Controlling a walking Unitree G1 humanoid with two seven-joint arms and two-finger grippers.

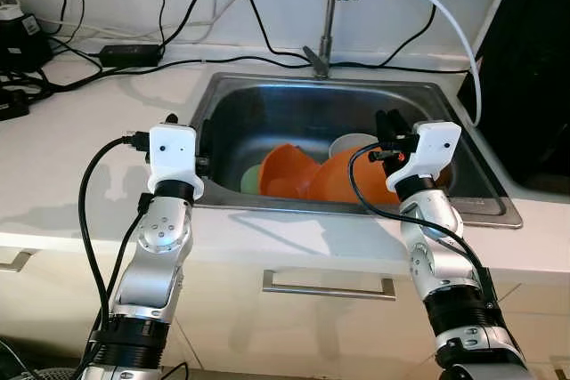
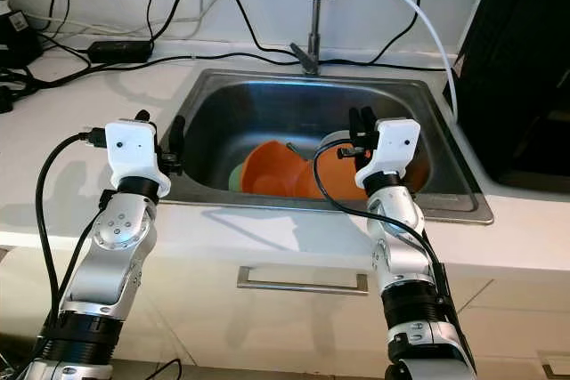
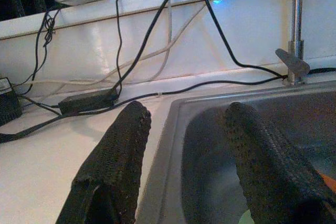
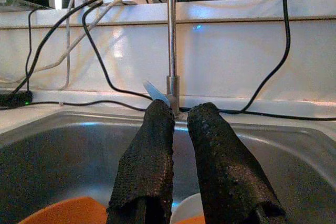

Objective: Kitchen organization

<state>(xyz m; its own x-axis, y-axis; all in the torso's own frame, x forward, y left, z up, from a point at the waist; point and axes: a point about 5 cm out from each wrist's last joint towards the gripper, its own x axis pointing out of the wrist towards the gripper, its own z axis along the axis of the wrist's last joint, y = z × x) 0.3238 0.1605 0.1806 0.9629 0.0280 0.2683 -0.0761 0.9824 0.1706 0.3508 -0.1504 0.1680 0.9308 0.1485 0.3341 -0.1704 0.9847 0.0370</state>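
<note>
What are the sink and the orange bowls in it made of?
The sink looks like brushed stainless steel: grey, with soft blurry reflections on its walls. The orange bowls look like plastic: one even bright colour with a dull sheen, though I can't be sure from the look alone.

Partly hidden dishes in the steel sink

The right end effector (image 1: 389, 124) covers part of the white round bowl (image 1: 354, 143); the pale green plate (image 1: 250, 180) shows only a sliver behind the orange plastic bowls (image 1: 298, 171). The black device (image 1: 20, 37) at the table's far left corner is cropped.
</note>
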